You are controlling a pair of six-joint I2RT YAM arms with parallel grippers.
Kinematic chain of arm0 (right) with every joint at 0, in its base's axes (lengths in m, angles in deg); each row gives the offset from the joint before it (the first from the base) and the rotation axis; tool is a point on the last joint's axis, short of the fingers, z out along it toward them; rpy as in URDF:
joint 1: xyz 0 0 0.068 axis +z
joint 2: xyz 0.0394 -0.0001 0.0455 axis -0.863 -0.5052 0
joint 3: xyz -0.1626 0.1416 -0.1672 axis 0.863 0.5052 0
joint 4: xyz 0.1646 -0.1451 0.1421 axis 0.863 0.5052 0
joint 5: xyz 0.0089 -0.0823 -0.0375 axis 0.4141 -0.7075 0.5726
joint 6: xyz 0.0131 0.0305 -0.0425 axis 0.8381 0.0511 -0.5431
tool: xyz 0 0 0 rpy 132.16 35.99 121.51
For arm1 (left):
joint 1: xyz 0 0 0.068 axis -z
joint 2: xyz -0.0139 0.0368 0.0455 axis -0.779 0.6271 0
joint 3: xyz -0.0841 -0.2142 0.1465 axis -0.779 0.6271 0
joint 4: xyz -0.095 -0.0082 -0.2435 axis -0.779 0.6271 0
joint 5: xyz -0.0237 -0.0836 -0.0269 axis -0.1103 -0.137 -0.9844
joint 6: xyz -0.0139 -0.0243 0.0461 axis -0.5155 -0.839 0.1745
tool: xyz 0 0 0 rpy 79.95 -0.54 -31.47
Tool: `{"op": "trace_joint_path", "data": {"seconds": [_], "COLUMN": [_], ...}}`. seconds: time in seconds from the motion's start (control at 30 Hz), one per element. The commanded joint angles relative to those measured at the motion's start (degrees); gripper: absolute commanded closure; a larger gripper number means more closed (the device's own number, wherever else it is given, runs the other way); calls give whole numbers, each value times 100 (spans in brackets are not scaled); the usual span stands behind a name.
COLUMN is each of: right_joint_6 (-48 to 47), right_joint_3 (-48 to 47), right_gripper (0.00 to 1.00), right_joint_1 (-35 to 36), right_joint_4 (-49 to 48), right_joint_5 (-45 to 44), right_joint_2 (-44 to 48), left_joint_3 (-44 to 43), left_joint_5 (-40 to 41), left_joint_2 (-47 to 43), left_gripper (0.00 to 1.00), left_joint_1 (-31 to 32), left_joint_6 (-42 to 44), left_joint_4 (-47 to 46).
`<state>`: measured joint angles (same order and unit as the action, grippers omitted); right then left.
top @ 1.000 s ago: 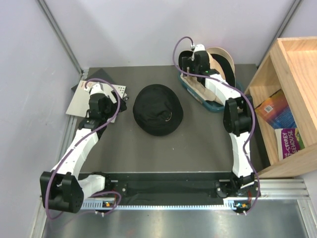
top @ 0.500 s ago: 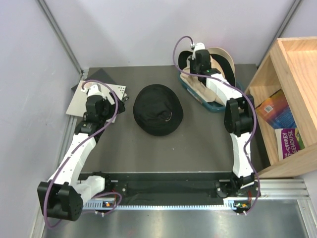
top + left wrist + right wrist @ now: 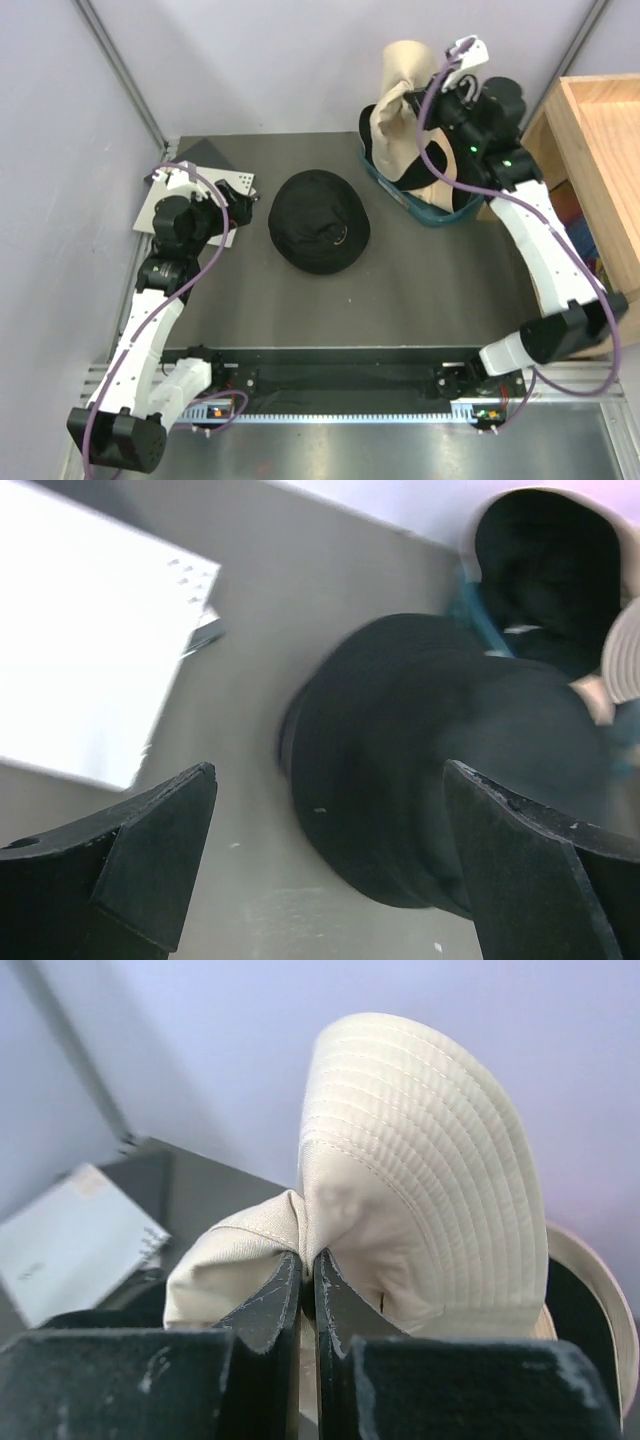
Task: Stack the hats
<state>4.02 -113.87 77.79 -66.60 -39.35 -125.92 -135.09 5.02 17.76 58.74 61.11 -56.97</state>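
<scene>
A black hat (image 3: 318,220) lies crown up in the middle of the table; the left wrist view shows it as a dark mound (image 3: 430,760). A beige hat (image 3: 400,115) hangs folded in the air above the teal tub (image 3: 432,210), and my right gripper (image 3: 428,100) is shut on a pinch of its fabric. In the right wrist view the jaws (image 3: 308,1256) meet on the cream cloth (image 3: 420,1160). Another beige hat with black lining (image 3: 378,150) sits in the tub. My left gripper (image 3: 225,205) stands open left of the black hat, its fingers (image 3: 160,840) apart and empty.
A white sheet (image 3: 175,200) lies on a dark board at the far left, under my left arm. A wooden shelf (image 3: 600,130) stands at the right edge. Pale lavender walls close the back and left sides.
My right gripper has shut on the beige hat and lifted it up out of the tub. The left arm has risen a little.
</scene>
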Motion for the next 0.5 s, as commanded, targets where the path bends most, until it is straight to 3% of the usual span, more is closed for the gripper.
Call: {"op": "trace_joint_path", "data": {"seconds": [0.0, 0.23, 0.47], "right_joint_6": [197, 689, 2357], "right_joint_3": [186, 361, 1213], "right_gripper": [100, 100, 100], "right_joint_1": [-2, 15, 76], "right_joint_4": [137, 103, -1924], "right_joint_5": [1654, 3950, 5419], "right_joint_2": [681, 1385, 2044], "left_joint_3": [-173, -137, -59], "left_joint_5": [-1294, -3299, -4822], "left_joint_2": [-373, -672, -655], "left_gripper": [1, 1, 1], "left_joint_1": [-28, -28, -19], "left_joint_6": [114, -298, -1517], "left_joint_4": [-868, -2256, -4108]}}
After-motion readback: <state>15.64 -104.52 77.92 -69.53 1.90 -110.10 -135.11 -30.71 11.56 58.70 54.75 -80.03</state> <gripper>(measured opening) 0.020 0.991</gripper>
